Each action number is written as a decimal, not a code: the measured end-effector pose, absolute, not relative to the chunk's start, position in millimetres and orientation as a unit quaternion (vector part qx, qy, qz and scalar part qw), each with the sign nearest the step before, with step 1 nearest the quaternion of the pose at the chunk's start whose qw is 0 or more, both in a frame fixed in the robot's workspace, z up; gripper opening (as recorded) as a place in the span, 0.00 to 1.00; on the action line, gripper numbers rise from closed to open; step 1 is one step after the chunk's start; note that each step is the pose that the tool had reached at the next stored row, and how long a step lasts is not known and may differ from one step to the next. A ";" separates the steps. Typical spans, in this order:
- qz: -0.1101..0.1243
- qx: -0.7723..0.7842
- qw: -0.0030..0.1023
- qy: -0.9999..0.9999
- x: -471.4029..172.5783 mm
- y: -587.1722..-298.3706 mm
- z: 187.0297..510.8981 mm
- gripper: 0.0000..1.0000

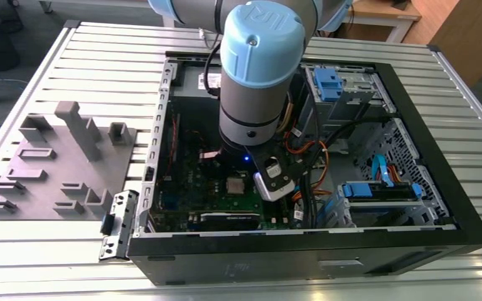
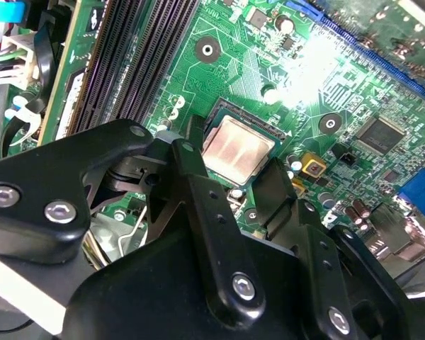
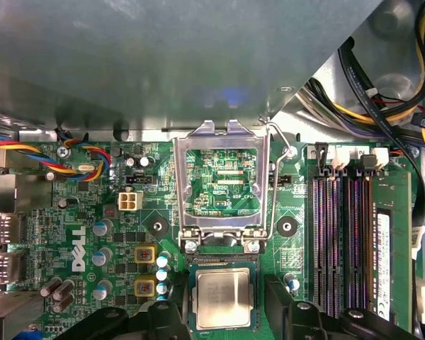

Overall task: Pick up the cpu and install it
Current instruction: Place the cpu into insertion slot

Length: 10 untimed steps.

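The cpu (image 3: 223, 298), a small square chip with a silver-grey top, lies flat in the socket on the green motherboard (image 3: 92, 212). It also shows in the second wrist view as the cpu (image 2: 238, 148), and in the exterior view as the cpu (image 1: 236, 185). My gripper (image 3: 225, 301) is open, its black fingers (image 3: 171, 315) standing one on each side of the chip with small gaps. In the second wrist view the gripper (image 2: 234, 161) hangs just above the socket. The socket's metal load plate (image 3: 223, 134) is flipped up, and its wire lever (image 3: 272, 177) is raised.
The board sits inside an open black computer case (image 1: 442, 188) on a slatted metal table. Memory slots (image 3: 343, 234) run beside the socket. Cable bundles (image 3: 382, 106) and blue drive brackets (image 1: 329, 84) crowd the case's far side. A grey plastic tray (image 1: 53, 163) lies at the exterior view's left.
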<state>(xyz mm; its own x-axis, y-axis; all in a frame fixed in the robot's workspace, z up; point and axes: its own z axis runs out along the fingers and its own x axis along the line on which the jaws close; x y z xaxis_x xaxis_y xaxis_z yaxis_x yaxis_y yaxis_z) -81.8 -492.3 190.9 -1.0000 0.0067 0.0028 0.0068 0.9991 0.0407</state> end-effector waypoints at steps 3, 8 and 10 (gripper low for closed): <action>-0.020 -0.003 0.001 -1.000 -81.8 -492.3 190.9 0.54; -0.020 -0.003 0.001 -1.000 -81.8 -492.3 190.8 0.62; -0.020 -0.003 0.001 -1.000 -81.8 -492.3 190.8 0.62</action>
<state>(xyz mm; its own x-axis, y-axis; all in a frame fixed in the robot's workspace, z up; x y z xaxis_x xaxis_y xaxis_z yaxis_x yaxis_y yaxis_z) -81.8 -492.3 190.8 -1.0000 0.0066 0.0028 0.0067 0.9991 0.0408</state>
